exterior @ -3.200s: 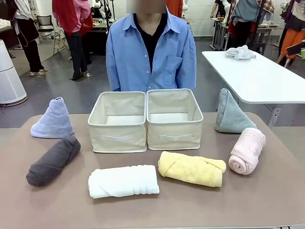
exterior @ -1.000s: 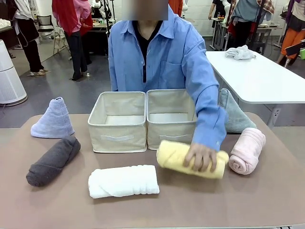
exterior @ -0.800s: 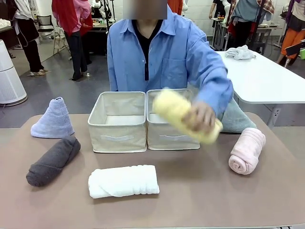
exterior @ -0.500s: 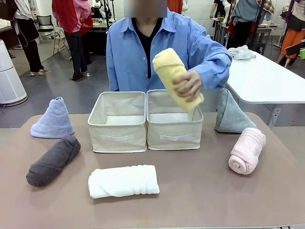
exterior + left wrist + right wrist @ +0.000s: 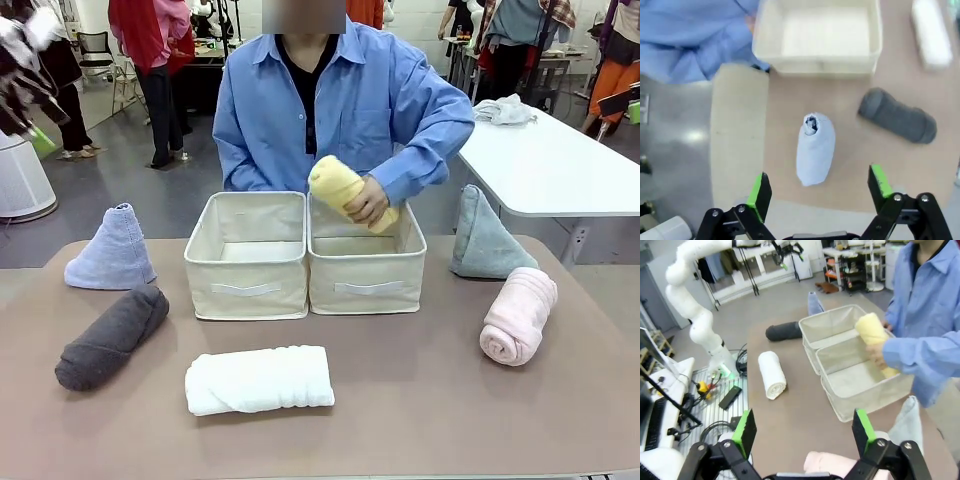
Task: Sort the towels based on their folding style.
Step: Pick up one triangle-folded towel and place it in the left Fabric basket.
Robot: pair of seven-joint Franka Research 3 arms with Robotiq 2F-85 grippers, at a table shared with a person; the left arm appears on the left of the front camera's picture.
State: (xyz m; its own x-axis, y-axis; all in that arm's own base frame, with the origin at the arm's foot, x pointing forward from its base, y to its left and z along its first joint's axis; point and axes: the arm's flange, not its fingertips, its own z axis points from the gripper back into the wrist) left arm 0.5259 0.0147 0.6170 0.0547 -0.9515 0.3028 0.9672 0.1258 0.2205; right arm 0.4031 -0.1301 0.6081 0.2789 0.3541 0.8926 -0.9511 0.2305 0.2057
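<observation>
A butter-yellow towel roll at the centre of the front view stands out against the person's mid-blue shirt, worn over a black top. Below it, the left fabric box and the right fabric box are both plain cream-beige. The table is a flat dusty taupe.

At the lower left lies a charcoal-grey roll, and above it a pale lavender-blue cone. At the lower centre is a white roll with faint ribbed stripes. At the right are a soft pink roll and a muted grey-green cone.

In the wrist views, the left gripper and the right gripper are black with bright green pads.
</observation>
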